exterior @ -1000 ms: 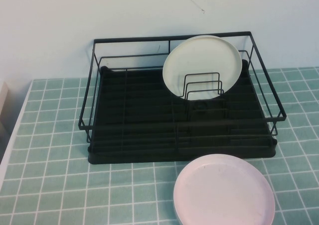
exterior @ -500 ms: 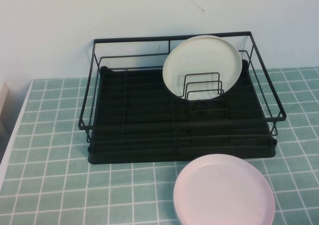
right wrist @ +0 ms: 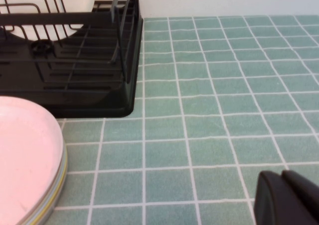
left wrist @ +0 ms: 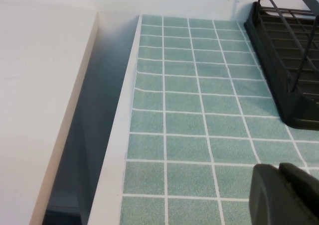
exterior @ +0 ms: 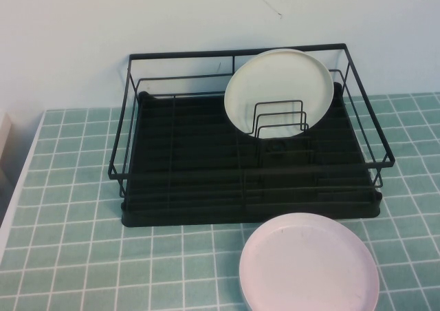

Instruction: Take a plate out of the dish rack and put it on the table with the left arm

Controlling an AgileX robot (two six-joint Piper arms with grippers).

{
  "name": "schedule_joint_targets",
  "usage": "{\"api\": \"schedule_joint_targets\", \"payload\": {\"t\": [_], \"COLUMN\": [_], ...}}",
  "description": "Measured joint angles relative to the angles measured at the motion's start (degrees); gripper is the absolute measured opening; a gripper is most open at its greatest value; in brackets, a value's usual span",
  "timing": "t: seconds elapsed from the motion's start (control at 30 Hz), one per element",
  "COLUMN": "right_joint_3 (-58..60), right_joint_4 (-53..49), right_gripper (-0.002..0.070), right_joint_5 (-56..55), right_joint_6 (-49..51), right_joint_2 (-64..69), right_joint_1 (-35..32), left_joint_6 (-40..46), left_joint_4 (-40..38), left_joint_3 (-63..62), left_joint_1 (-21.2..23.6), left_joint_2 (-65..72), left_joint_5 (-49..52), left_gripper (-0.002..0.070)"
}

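Nothing has moved: plate [exterior: 279, 91] upright in dish rack [exterior: 172, 166], left claw [left wrist: 286, 195] and right claw [right wrist: 289, 197] low over worktop [exterior: 69, 187], finger spacing unclear; lift not begun.

The cream-white plate [exterior: 278, 91] stands nearly upright in the black wire dish rack [exterior: 179, 180], leaning toward the rack's back right corner behind the small loop dividers. The rack sits against the far edge of the teal tiled table [exterior: 75, 256], roughly centred between its side edges.

Robot rig rule: the left gripper [left wrist: 286, 195] hangs low over the table's left part near its left edge; the right gripper [right wrist: 289, 197] hangs low over the right part.
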Motion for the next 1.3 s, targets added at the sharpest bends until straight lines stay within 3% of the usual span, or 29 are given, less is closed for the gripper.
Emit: {"api": "schedule_joint_targets", "payload": {"t": [1.3], "right_joint_3": [0.0], "right_joint_4": [0.0], "right_gripper": [-0.0001], "right_joint_5": [0.0], "right_joint_6": [0.0], "right_joint_2": [0.0], "right_joint_1": [0.0], "left_joint_6": [0.7], "left_joint_4": [1.2], "left_joint_3": [0.0], "left_joint_1": [0.0], "left_joint_2": [0.0], "left_joint_5": [0.0], "left_gripper": [-0.0004]}}
